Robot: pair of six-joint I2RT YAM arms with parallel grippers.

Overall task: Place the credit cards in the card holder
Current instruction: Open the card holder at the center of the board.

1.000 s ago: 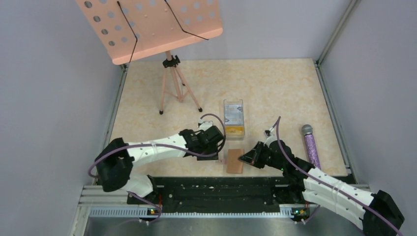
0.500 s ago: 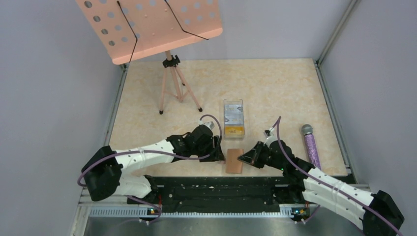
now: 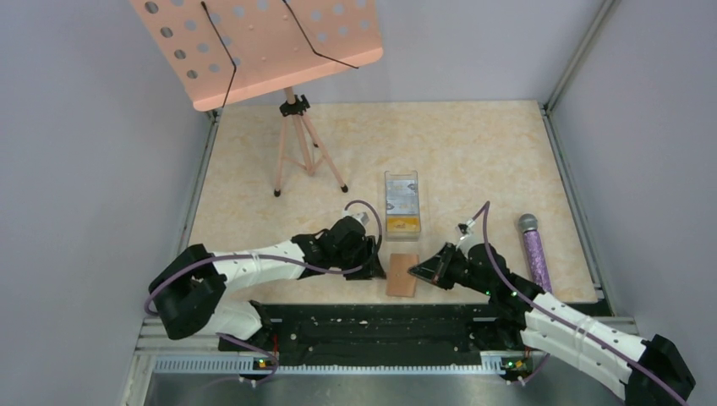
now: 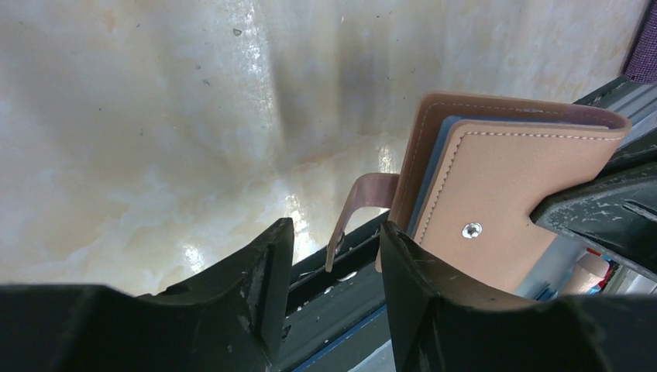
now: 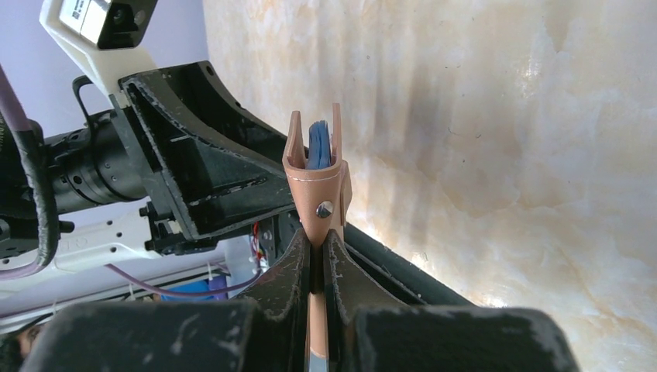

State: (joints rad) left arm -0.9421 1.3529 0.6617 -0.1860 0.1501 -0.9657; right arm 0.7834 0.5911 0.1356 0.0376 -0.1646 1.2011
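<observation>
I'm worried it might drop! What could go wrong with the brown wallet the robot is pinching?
The right pincer grips only a thin edge of the card holder, so it might slip. The left pincer is open at the snap tab; tugging that could twist the holder loose.

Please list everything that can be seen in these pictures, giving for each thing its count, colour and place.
music stand: one, salmon pink, far left of the table, on a tripod
clear box: one, transparent, middle of the table
credit cards: count unclear, pale blue-white and yellow-orange, inside the clear box
card holder: one, brown with blue inner faces, near edge, between the end effectors
microphone: one, glittery purple with grey head, right side
table: one, beige marble pattern
left end effector: one, black, open, at the card holder's strap
right end effector: one, black, shut on the card holder
</observation>
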